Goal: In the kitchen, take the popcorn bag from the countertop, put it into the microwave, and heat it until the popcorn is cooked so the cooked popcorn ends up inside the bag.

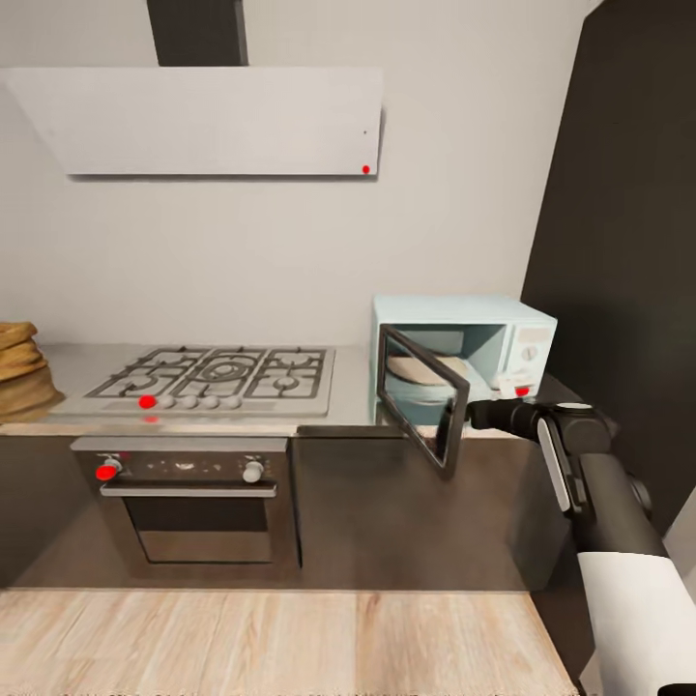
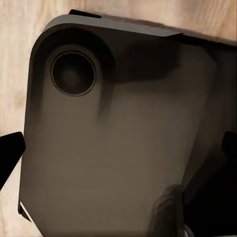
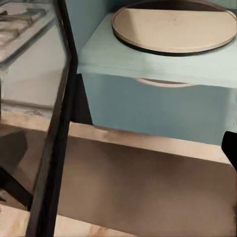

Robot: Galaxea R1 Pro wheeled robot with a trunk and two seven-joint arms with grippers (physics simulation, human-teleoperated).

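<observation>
One popcorn bag (image 1: 17, 372) far across countertop (image 1: 353, 401) from right tool (image 1: 480, 414); tool state unclear.

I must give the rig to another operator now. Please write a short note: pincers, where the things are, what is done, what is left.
Right pincer: beside the open door of the microwave, state unclear.
Left pincer: looking at the robot's own dark body, state unclear.
Popcorn bag: on the countertop, far left of the hob.
Done: door open, turntable bare.
Left: fetch bag, load, shut door, heat.

The microwave (image 3: 148, 94) stands open ahead of the pincer, its round turntable (image 3: 175, 25) bare, its door (image 3: 57, 118) swung out alongside.
</observation>
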